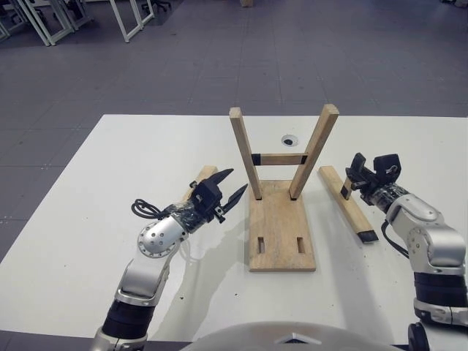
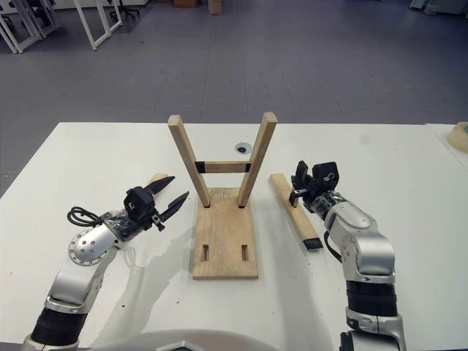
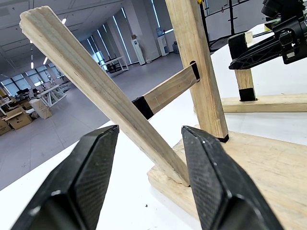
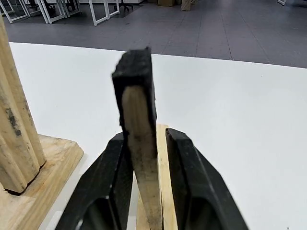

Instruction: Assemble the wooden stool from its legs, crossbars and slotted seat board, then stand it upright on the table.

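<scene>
My left claw (image 1: 235, 183) hangs partly open just left of the flat slotted wooden seat board (image 1: 281, 245). The board carries two upright pale legs (image 1: 245, 150) joined by one crossbar (image 1: 281, 159). Right of the board, my right claw (image 4: 147, 139) pinches a second, black-tipped crossbar (image 4: 139, 115) above one loose leg (image 1: 352, 208). Another loose leg (image 1: 205, 175) lies left of the board.

A white table (image 1: 110, 219) with a small round cable hole (image 1: 290, 139) stands on a grey tiled floor (image 1: 307, 51). White metal-framed desks (image 1: 51, 18) stand at the far left. The long hall has tall windows (image 3: 103, 45), ceiling strip lights (image 3: 31, 60) and cardboard boxes (image 3: 19, 120).
</scene>
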Robot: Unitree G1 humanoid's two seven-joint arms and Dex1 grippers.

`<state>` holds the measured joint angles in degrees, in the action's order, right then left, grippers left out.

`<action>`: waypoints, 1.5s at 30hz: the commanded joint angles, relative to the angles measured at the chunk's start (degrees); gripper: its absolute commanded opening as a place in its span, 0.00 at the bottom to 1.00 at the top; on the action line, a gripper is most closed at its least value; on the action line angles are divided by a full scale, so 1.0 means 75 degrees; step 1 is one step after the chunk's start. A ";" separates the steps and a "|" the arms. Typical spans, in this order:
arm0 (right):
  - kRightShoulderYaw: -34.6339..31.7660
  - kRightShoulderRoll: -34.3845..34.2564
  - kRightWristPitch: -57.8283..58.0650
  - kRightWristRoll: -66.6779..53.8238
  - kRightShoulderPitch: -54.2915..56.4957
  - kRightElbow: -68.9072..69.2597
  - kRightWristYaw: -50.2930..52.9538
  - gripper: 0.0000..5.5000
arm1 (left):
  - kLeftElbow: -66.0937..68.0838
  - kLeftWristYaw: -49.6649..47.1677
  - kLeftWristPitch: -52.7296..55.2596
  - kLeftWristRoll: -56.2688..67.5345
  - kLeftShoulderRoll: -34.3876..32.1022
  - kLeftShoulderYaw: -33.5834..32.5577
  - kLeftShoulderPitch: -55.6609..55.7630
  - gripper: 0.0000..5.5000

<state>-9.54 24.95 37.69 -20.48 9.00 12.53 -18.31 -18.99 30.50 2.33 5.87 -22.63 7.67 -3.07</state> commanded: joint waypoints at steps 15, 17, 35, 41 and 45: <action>-0.0092 -0.1735 -0.0083 0.1020 0.2867 -0.0803 0.3267 0.37 | 0.0233 -0.0052 -0.0026 -0.0100 0.0046 0.0002 0.0000 0.44; -0.0071 -0.1895 -0.0084 0.1084 0.2945 -0.0970 0.3354 0.37 | 0.0233 -0.0065 -0.0028 -0.0104 0.0063 0.0015 -0.0016 0.44; -0.0180 -0.1741 -0.0631 0.1444 0.1668 -0.2517 0.2774 0.37 | 0.0422 -0.0012 -0.0120 -0.0137 0.0094 0.0086 -0.0032 0.44; -0.0558 -0.1563 -0.0300 0.1067 0.2203 -0.1593 0.2698 0.37 | 0.0436 -0.0067 -0.0144 -0.0169 0.0146 0.0139 -0.0067 0.44; -0.0996 -0.1633 -0.0117 0.0604 0.2426 0.0079 0.2882 0.37 | 0.0427 -0.0098 -0.0178 -0.0182 0.0133 0.0109 -0.0093 0.44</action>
<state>-14.78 12.88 35.47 -14.16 26.10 7.71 2.12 -16.04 30.03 1.50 5.32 -21.39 8.75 -3.75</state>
